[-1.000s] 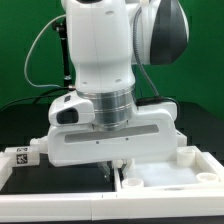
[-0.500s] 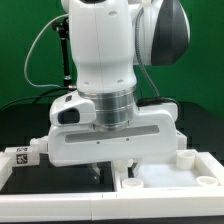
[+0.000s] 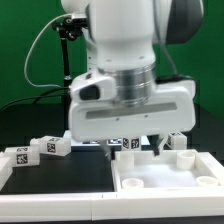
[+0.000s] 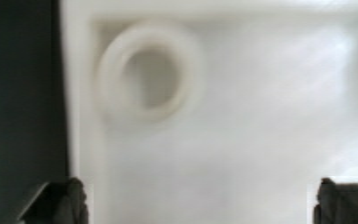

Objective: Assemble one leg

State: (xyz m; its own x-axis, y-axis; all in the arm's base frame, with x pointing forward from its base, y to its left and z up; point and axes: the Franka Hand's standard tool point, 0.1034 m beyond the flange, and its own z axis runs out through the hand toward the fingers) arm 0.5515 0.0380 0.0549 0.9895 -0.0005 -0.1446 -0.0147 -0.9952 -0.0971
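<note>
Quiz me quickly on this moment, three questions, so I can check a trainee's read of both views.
1. True or false: the fingers are shut on a leg.
2. In the wrist view, what lies below the gripper? A) the square top with its round socket; B) the marker board; C) a leg.
3. Fill in: in the exterior view, that leg lies on the table to the exterior view's ____ of the square top.
Key: 1 false, the fingers stand wide apart with nothing between them; 2 A; 3 left.
</note>
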